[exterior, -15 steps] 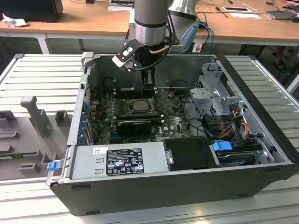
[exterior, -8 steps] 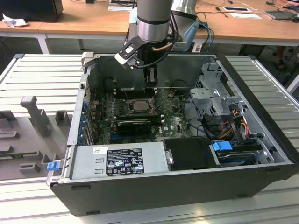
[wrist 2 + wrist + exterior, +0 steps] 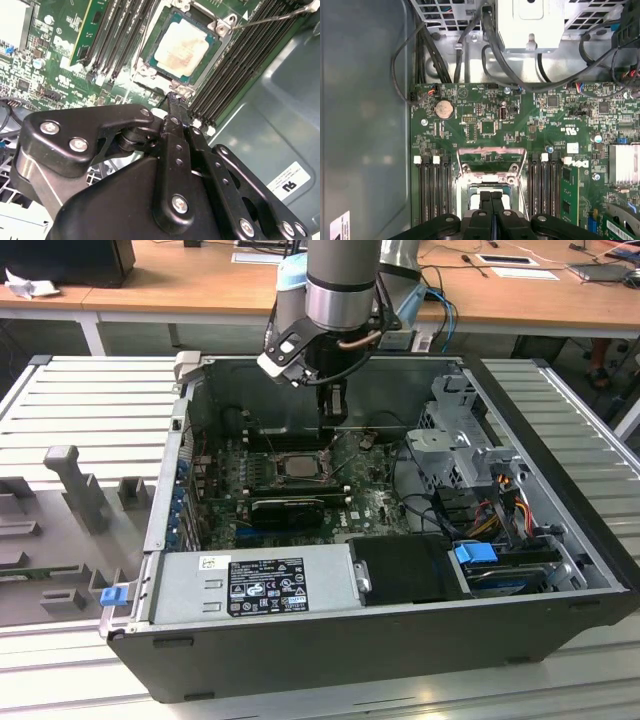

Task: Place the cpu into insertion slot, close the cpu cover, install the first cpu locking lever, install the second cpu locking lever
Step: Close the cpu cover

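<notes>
We saw the cpu (image 3: pixel 182 47) lying flat in the insertion slot (image 3: pixel 148 71). Its pale face was up and a thin green edge showed all round it. It looked square in the slot, as far as we could tell. The cpu cover (image 3: pixel 491 149) was not shut. In the first wrist view it stood swung open on the far side of the slot from the jaws, and we could see green board through its big cut-out. A thin wire locking lever (image 3: pixel 272 19) stuck out from one corner of the slot and was not hooked down.

We thought a few things could go wrong. The tips were so close that a small dip could scratch the cpu's face or knock it crooked. A push on only one corner could bring the cover down tilted. The loose lever could also get trapped under it.

The gripper (image 3: pixel 173 98) hung low at the near edge of the slot. Its jaws were pressed together, and we saw nothing between them. The tips were just beside the metal rim, very near the cpu, but we could not tell if they touched anything.

Long black memory slots (image 3: pixel 432 192) ran along both sides of the slot. In the exterior view the arm reached straight down into the open computer case (image 3: pixel 400 650), which sat on a ribbed grey bench (image 3: pixel 90 390).
</notes>
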You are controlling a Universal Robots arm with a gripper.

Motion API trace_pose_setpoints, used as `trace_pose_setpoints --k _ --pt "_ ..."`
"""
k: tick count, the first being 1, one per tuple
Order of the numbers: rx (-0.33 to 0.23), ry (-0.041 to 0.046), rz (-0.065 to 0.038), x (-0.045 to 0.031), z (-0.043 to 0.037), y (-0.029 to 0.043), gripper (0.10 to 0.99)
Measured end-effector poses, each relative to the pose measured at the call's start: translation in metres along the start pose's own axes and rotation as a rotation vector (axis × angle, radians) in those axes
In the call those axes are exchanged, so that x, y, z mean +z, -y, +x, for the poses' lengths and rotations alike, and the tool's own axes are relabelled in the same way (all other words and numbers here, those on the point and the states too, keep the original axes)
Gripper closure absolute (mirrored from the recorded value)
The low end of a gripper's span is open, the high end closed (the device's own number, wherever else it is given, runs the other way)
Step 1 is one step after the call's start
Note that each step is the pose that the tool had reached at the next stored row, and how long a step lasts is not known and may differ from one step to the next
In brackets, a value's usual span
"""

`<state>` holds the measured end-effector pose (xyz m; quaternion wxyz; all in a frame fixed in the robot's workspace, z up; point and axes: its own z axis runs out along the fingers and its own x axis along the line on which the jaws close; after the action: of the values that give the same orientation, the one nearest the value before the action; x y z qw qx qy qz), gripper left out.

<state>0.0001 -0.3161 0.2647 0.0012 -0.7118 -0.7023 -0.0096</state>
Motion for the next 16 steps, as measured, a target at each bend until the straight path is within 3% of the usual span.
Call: trace_pose_setpoints --k 8,11,16 --pt "0.0 -0.0004 0.001 -0.0037 0.0002 -0.0073 0.98" --pt "0.0 0.0 0.002 -0.0037 0.0003 -0.019 0.98" --pt "0.0 0.0005 0.002 -0.0042 0.0004 -0.0289 0.98"
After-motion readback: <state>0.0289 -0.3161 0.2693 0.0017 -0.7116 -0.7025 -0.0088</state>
